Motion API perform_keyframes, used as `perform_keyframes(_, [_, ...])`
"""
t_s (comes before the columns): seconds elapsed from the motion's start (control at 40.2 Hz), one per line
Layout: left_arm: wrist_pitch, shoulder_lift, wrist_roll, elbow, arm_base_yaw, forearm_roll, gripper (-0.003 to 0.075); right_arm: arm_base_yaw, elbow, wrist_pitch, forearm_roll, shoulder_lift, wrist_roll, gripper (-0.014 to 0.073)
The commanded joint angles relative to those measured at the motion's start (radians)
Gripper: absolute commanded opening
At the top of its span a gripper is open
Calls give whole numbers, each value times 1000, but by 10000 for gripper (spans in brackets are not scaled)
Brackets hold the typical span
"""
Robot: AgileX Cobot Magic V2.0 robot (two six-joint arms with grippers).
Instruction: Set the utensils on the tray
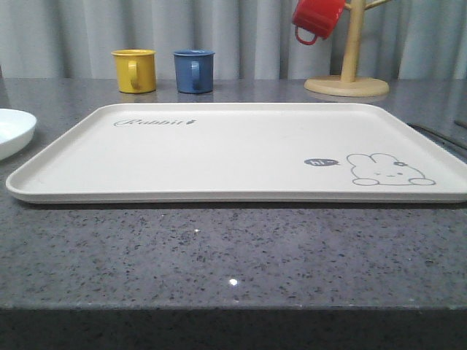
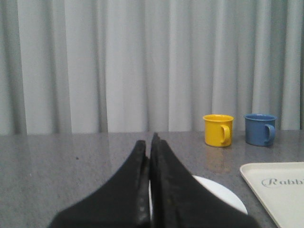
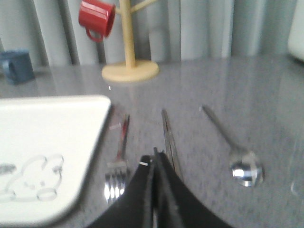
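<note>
Starting from an empty tray (image 1: pixel 241 149), you have the fork (image 3: pixel 118 164), chopsticks (image 3: pixel 168 137) and spoon (image 3: pixel 232 147) lying on the desk (image 1: pixel 219 248) just beside its right edge, the plate (image 1: pixel 11 131) off its left. Both grippers, left (image 2: pixel 151 142) and right (image 3: pixel 155 156), have their jaws pressed together, empty. Expect thin, stiff, slippery metal lying flat: pinch each across mid-handle.

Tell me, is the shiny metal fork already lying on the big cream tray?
No, the shiny metal fork lies on the grey countertop beside the cream tray.
</note>
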State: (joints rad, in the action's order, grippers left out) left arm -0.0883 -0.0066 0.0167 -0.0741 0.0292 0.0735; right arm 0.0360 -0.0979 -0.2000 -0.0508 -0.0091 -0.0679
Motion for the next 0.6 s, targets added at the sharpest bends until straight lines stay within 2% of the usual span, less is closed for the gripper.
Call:
perform_keyframes(0.0, [-2,21,-6,-144,2,88,-18,7,-182,-3,6,15,12,-68])
perform_keyframes(0.075, [63,81,-6,-224,2,103,-18,7,-295,-77,6,79,12,-68])
perform_keyframes(0.224, [189,258,-6,-352,2,103,-18,7,-451,-124,6,266,12,-67])
perform_keyframes(0.373, [182,393,-6,-396,2,103,-18,7,-513,-131,6,415,12,-67])
perform_keyframes(0.498, [165,406,-6,-396,2,103,-15,7,-513,-136,6,438,12,-67])
perform_keyframes(0.572, [165,406,-6,-396,2,103,37,7,-513,-145,6,438,12,-46])
